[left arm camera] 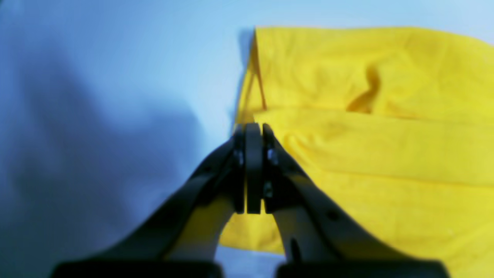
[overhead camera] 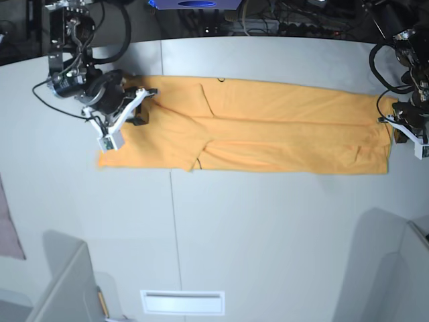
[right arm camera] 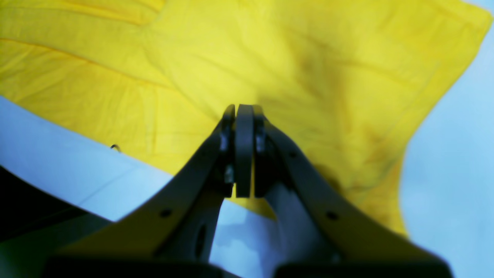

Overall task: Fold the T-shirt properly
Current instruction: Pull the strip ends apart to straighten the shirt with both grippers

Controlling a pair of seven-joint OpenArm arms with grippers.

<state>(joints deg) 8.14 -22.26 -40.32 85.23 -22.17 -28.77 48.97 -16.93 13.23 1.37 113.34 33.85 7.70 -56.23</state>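
Spread along the counter's [overhead camera: 268,235] far edge: T-shirt [overhead camera: 268,134]. Left pincer [left arm camera: 252,129] and right pincer [right arm camera: 244,110] pressed closed, seemingly empty; base view too small to confirm.

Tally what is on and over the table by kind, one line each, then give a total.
T-shirt, orange-yellow, folded into a long strip: 1
Robot claws, both shut: 2, the left claw at the shirt's edge and the right claw over the fabric
Pinkish cloth at the table's edge: 1
Total: 4
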